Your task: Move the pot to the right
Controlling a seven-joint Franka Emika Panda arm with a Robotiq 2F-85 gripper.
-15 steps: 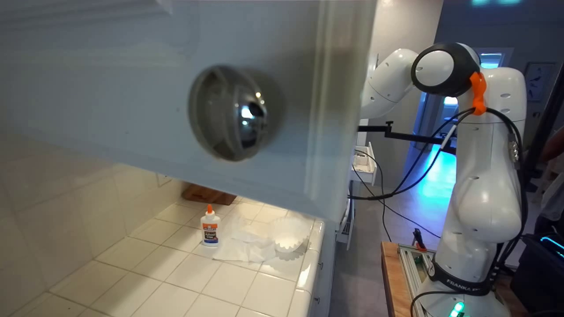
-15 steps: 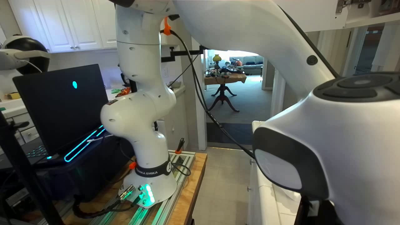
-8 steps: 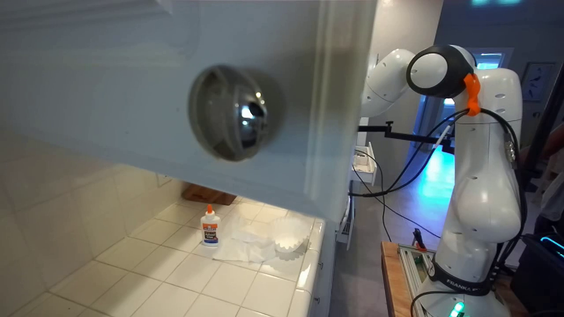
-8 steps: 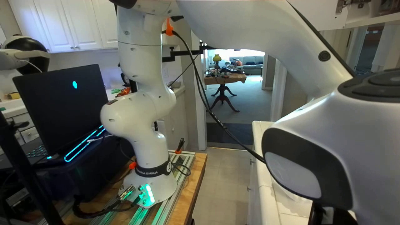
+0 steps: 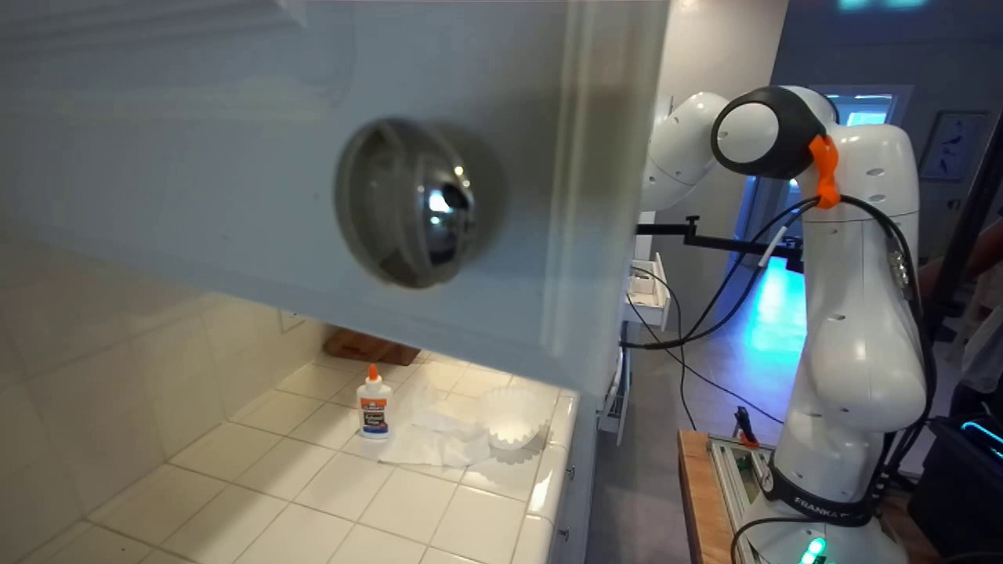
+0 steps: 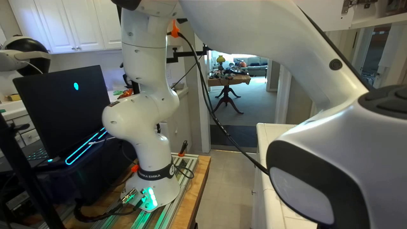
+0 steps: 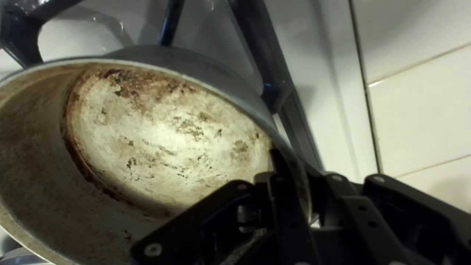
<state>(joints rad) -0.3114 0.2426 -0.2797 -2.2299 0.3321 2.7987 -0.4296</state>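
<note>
Stovetop grate (image 7: pixel 259 36) beside white tile (image 7: pixel 423 117); pot (image 7: pixel 158 143) is over grate (resting or lifted? can't tell). Gripper (image 7: pixel 296 171) clamped tight on pot's tile-side rim, rest of pot lying away from tile, so shift probably pulls from one edge.

The metal pot (image 7: pixel 162 147) looks rough inside, the countertop tiles (image 5: pixel 400 501) smooth and glossy.

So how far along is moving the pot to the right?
Done: the end effector grips the wall of the pot. In hand: likely the move, with the pot over the grate; whether it's lifted or at its goal, I can't tell. Left: any remaining shift, then releasing that grip.
</note>
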